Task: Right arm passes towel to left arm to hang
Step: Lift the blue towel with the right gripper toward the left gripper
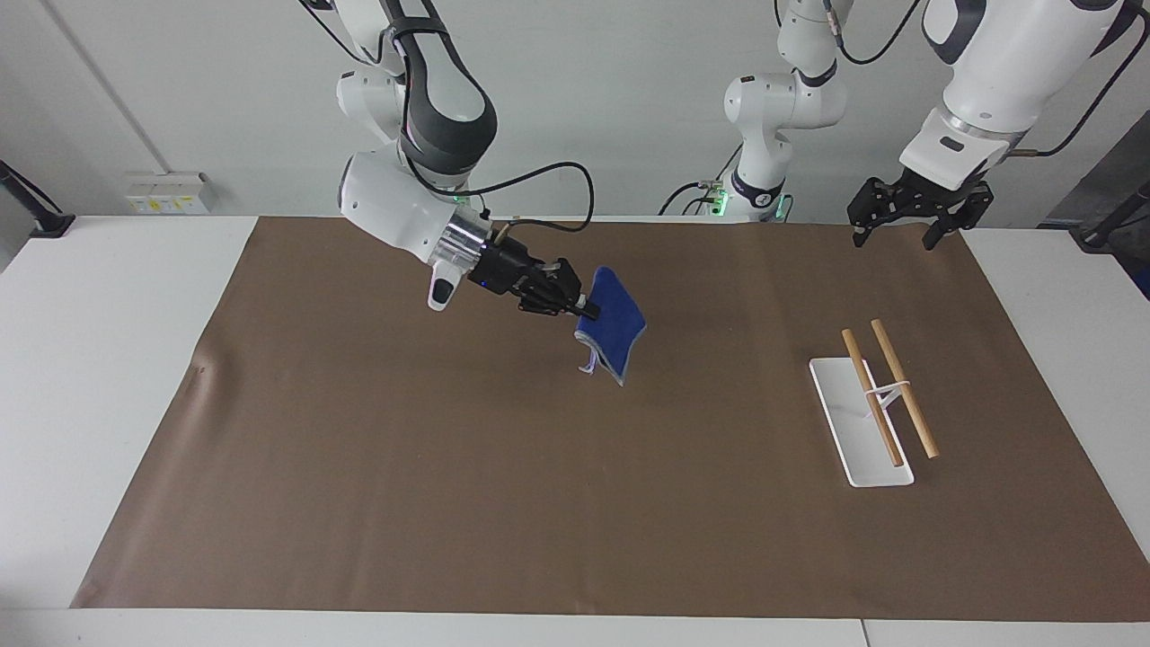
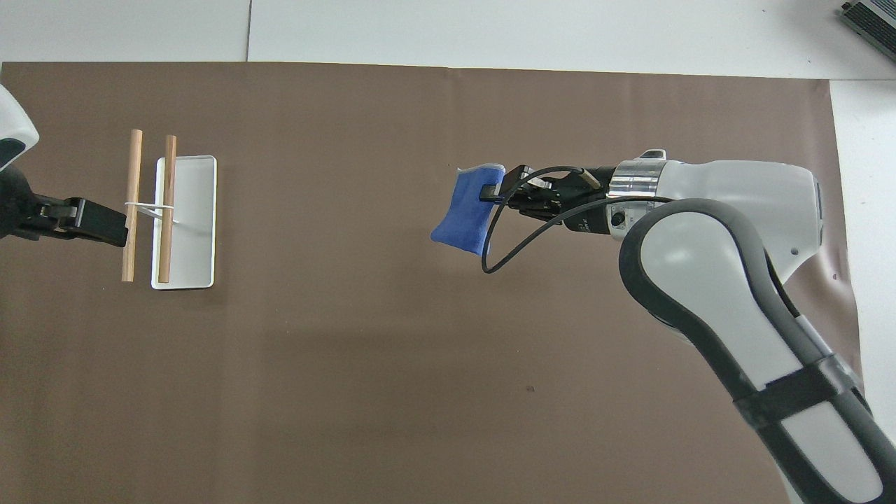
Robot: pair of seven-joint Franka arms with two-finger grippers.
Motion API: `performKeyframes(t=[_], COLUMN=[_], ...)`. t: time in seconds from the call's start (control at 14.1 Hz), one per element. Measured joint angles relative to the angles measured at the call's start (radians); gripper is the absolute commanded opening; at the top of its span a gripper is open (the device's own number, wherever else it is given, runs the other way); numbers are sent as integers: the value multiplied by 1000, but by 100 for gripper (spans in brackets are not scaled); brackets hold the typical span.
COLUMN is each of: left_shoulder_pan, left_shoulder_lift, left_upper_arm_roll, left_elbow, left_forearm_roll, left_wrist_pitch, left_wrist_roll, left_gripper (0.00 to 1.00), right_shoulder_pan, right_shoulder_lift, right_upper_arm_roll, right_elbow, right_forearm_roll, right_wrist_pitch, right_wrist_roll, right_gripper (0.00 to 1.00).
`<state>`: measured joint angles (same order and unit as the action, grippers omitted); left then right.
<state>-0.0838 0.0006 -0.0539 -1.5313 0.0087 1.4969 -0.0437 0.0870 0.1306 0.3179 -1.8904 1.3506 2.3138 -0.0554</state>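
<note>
The blue towel [image 1: 614, 334] [image 2: 465, 216] hangs in the air over the middle of the brown mat, pinched at one edge by my right gripper [image 1: 586, 310] [image 2: 490, 192], which is shut on it. The right arm [image 1: 404, 211] stretches nearly level toward the left arm's end of the table. My left gripper [image 1: 901, 235] [image 2: 105, 224] waits open, raised over the mat's edge near the robots, with nothing in it. In the overhead view its tip lies beside the rack's wooden rods [image 2: 148, 205].
A small rack with two wooden rods [image 1: 889, 394] on a white base [image 1: 853, 431] [image 2: 192, 231] stands toward the left arm's end of the table. The brown mat [image 1: 575, 503] covers most of the white table.
</note>
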Motion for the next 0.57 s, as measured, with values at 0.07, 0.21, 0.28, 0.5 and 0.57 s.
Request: performKeyframes(t=[0.07,0.21,0.28,0.5,0.57], left_shoulder_pan=[-1,-1,-1,-8,-19], left_shoulder_lift=[0,-1,-5,-37,-52], left_upper_arm_roll=[-3,-6,-7,-10,-11], left_elbow=[-3,-19,-36,-132,-168], left_forearm_roll=[-30,-105,-147,-271,-305], left_wrist_pitch=[11,47,72,167,203], left_wrist_roll=[-31,-105,-154,-346,-414], left_gripper=[100,100,100,100,100], right_shoulder_pan=[1,1,1,1,1], right_shoulder_lift=[-4,-9,-11,-16,-17], right_upper_arm_roll=[7,18,22,37,42], right_elbow=[0,0,0,0,0], right_forearm_roll=[64,185,235,287,288], right_wrist_pitch=[0,0,0,-1,-1], right_wrist_roll=[-11,-46,-64,-95,-95], right_gripper=[0,0,0,0,0])
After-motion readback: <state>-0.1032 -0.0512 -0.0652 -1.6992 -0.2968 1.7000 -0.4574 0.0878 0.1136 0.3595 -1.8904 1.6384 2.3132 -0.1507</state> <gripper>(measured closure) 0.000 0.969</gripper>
